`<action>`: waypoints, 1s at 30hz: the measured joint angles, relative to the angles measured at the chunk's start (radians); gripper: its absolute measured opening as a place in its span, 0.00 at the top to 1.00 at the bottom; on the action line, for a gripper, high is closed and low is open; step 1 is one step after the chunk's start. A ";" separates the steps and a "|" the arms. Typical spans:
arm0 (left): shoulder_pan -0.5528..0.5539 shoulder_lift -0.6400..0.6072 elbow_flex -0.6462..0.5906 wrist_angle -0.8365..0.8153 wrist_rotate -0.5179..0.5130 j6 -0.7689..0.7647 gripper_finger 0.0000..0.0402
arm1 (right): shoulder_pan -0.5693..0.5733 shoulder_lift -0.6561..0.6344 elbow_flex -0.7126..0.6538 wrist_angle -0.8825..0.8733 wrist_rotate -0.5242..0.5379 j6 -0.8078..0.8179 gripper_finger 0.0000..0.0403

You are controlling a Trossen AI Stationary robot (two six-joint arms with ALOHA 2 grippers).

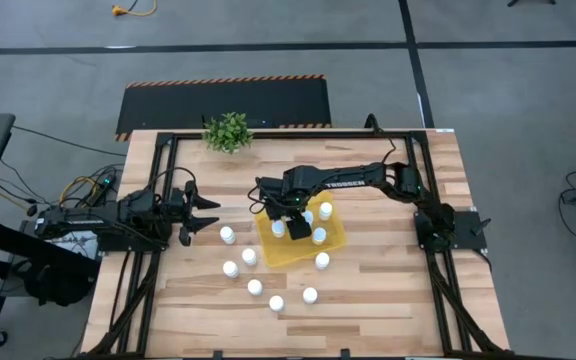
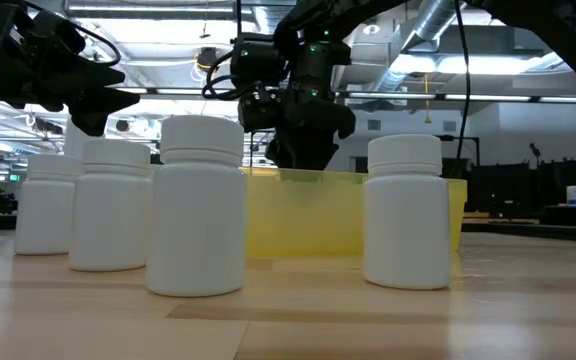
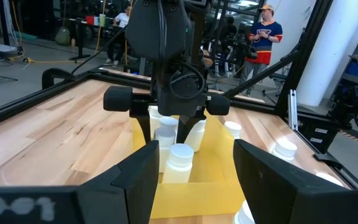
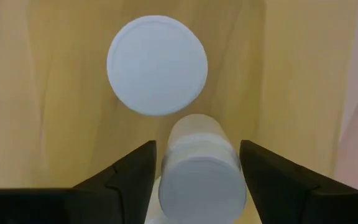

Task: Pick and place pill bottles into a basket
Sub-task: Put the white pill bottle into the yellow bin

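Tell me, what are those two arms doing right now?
Right gripper open over the yellow basket, a pill bottle between its fingers. Left gripper open, waiting beside the loose bottles. Four bottles in the basket. Nothing in the way.

Two dark, matte black jointed arms, built of blocky segments. White lettering along the right arm's long link (image 1: 353, 183). Thin black cables looped beside the joints. Small green light glowing on the right tool's (image 2: 303, 150) housing. Broad, flat, angular black fingers (image 4: 123, 174), wedge-shaped, on each tool.
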 joint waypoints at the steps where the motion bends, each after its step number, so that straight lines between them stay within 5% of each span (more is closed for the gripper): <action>1: 0.000 0.000 0.000 0.000 0.000 0.000 0.52 | 0.000 0.000 0.000 0.000 0.000 -0.004 0.44; 30: 0.000 0.000 0.000 0.000 0.000 0.000 0.52 | 0.000 0.000 0.059 -0.063 -0.006 -0.016 0.44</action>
